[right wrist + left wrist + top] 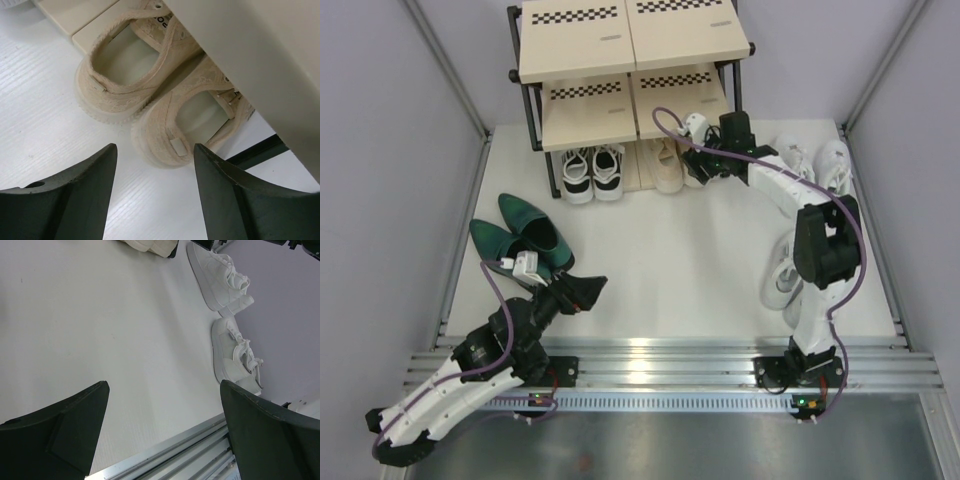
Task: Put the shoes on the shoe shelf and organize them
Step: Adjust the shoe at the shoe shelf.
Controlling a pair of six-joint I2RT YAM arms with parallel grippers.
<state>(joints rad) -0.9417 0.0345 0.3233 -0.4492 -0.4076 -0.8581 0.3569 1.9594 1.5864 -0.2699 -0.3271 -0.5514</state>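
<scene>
Right jaws: the right gripper (154, 155) stands half parted and empty, low at the foot of the shoe shelf (582, 50).
Straight ahead: the beige lace sneakers (110, 107) sit side by side and touching on the lowest tier, heels toward the jaws, toes tucked under the board above; long axes run front to back into the shelf.
Beside them: the black-and-white lace sneakers (592, 172) are shelved the same way.
Left jaws: the left gripper (165, 390) is spread wide, holding nothing.
Nearest loose pair: the glossy dark green heeled shoes (520, 235) lie just beyond and left of it, long axes diagonal, toes apparently pointing away; probably the left arm's pick.
Right side: two pairs of white sneakers (812, 160) wait on the table.
</scene>
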